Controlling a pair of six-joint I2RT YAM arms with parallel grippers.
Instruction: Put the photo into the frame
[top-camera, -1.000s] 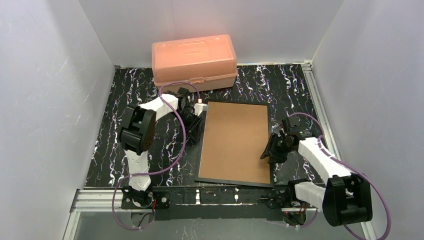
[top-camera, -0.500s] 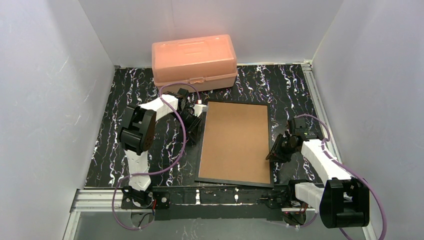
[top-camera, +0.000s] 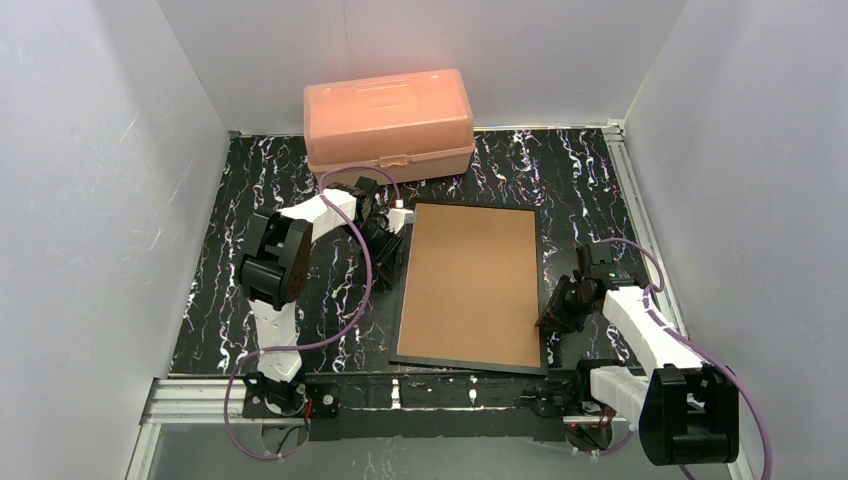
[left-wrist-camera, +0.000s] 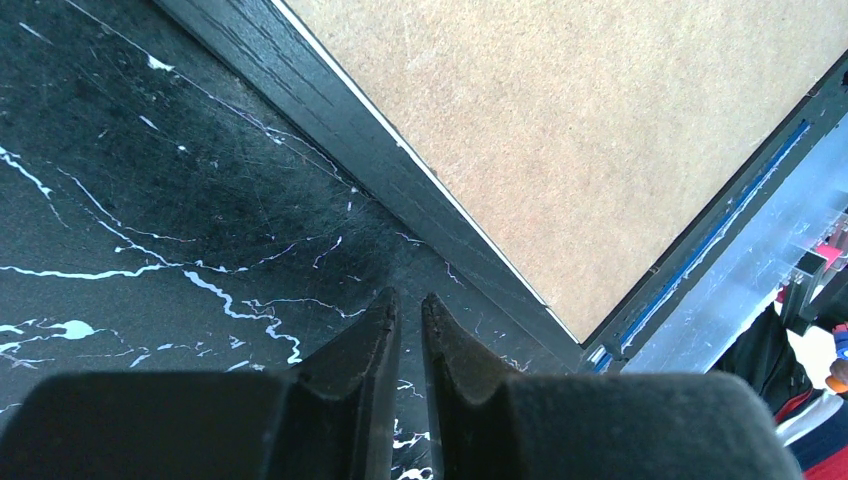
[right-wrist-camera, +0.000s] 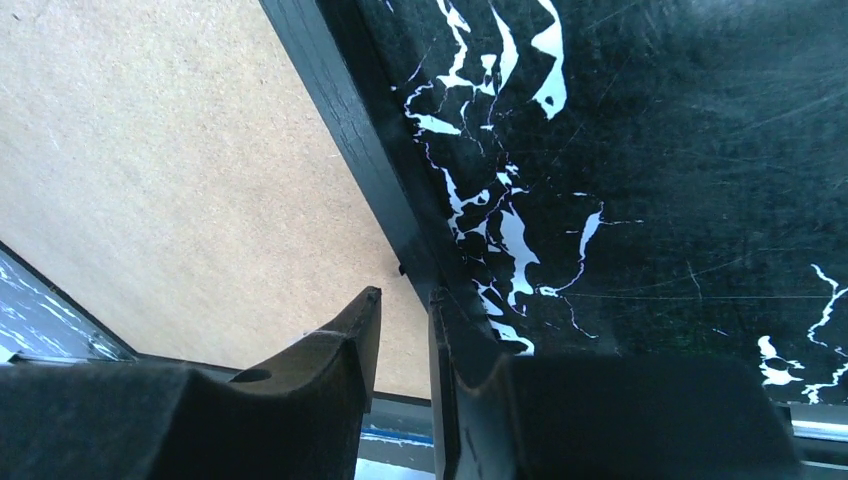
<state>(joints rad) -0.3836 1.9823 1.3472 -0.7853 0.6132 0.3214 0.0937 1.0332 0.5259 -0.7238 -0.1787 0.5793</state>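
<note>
Photo first: I cannot see it anywhere, and my guess is that it lies under the board (top-camera: 470, 285), which sits brown side up inside the frame (top-camera: 465, 367) and covers its whole opening. The frame lies face down in the middle of the table (top-camera: 250, 200), its long sides running away from my bases, which is how it must lie for anything to be loaded from the back. If the photo is indeed below, the task is near its end, and what remains is to seat the board flat and fasten it. If not, the board must come out again. My left gripper (left-wrist-camera: 410, 300) is low over bare table just beside the frame's left rim, toward the far end. Its jaws are all but closed with nothing between them. Narrowed so, the tips make one blunt point, good for nudging the rim or pressing an edge. My right gripper (right-wrist-camera: 403, 293) stands at the right rim toward the near corner, tips over the black edge where a small notch shows. Its jaws are drawn near together with a slit left, and I cannot tell whether they nip the rim or only hover above it. One arm on each long side would stop the frame sliding while the other works. At the far edge the box (top-camera: 388, 120) sits closed, well apart.
</note>
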